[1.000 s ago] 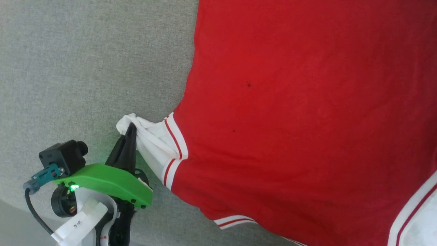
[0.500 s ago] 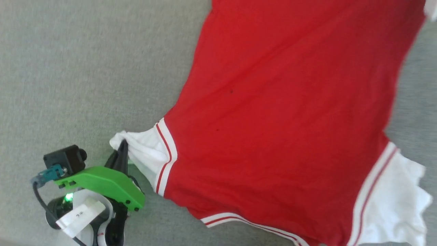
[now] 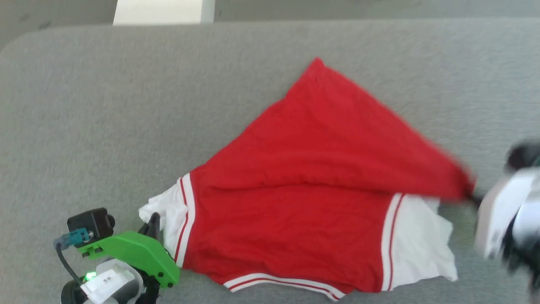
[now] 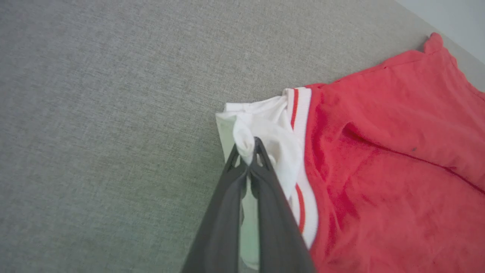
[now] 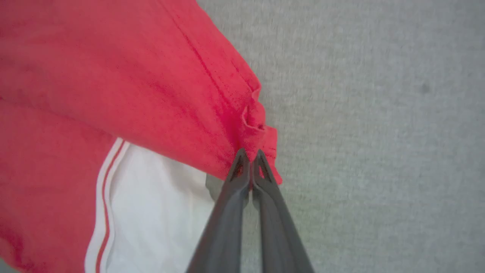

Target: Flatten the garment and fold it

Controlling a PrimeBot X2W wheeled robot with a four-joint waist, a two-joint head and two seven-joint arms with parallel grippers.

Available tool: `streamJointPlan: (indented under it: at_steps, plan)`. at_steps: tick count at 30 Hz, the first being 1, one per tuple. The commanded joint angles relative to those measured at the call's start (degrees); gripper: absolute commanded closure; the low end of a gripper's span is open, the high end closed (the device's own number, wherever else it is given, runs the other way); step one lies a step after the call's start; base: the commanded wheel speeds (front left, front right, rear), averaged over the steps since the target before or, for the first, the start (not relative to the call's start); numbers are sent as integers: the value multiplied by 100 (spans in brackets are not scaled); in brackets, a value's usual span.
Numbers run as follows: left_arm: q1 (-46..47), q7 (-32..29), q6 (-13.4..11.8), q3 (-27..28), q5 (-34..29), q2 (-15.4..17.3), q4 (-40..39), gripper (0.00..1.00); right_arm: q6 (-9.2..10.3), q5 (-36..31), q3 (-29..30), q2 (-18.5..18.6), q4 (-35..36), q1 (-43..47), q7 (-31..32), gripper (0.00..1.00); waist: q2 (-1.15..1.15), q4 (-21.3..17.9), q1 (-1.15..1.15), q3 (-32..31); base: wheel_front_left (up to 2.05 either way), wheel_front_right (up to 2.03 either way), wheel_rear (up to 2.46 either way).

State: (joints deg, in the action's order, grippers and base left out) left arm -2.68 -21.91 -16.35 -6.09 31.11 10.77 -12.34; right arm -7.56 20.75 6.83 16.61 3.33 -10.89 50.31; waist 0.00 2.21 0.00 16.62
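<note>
1. Two holds on the jersey T-shirt (image 3: 295, 219), one per arm.
2. The left gripper (image 4: 248, 149) has its jaws fully closed, with a bunch of the white left-side sleeve (image 4: 265, 129) pinched between the tips.
3. The right gripper (image 5: 250, 157) has its jaws fully closed on a crumpled red hem corner (image 5: 261, 132). It is blurred in the head view.
4. Shirt lies on the grey fabric table (image 3: 105, 105), plain red side up, nearer the near edge than the far one.
5. Edges: the held corner is drawn across above the white right-side sleeve (image 3: 422, 245), leaving a long diagonal fold in the red. The other hem corner (image 3: 317, 63) points at the far table edge. The striped neck trim (image 3: 282, 285) sits at the near side.
6. Room: broad grey surface to the left of the shirt and beyond it, and a narrower strip on the right past the right gripper.
7. The far table edge runs along the top of the head view, with a rounded corner at far left and a white block (image 3: 164, 10) beyond it.
</note>
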Motion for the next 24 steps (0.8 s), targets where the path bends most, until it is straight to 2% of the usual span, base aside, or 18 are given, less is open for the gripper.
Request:
streamJointPlan:
  at_steps: [1,7,9,10,11,14,17,19,24]
  plan:
    - [-77,-23,-37,18,14,37,6,100,8,62,-18,-173,119,355,88,100,0,-425,0,-493,0,0,0]
    - [-164,-68,-52,6,40,55,60,100,8,166,-95,-701,155,1175,381,100,0,-489,0,-619,0,0,0]
    - [-193,-77,-62,9,46,62,83,100,8,161,-19,-825,206,1239,288,100,0,-507,0,-678,0,0,0]
    - [-210,-79,-71,13,49,65,89,100,8,135,64,-866,275,1236,164,66,0,-515,0,-704,0,0,0]
    - [-223,-80,-79,17,51,68,92,100,8,107,193,-907,359,1203,-8,0,0,-520,0,-727,0,0,0]
    - [-235,-95,-93,30,65,80,83,100,8,162,572,-1037,638,978,-593,0,0,-536,0,-755,0,0,0]
    - [-218,-112,-102,51,73,107,56,100,8,413,582,-1044,894,585,-1292,0,0,-549,0,-747,0,0,0]
    - [-201,-120,-109,68,73,131,29,100,8,480,257,-788,939,332,-1725,0,0,-551,0,-708,0,0,0]
    - [-121,-121,-104,37,56,145,-58,100,8,473,-319,-620,539,-487,-2280,0,0,-469,0,-484,0,0,0]
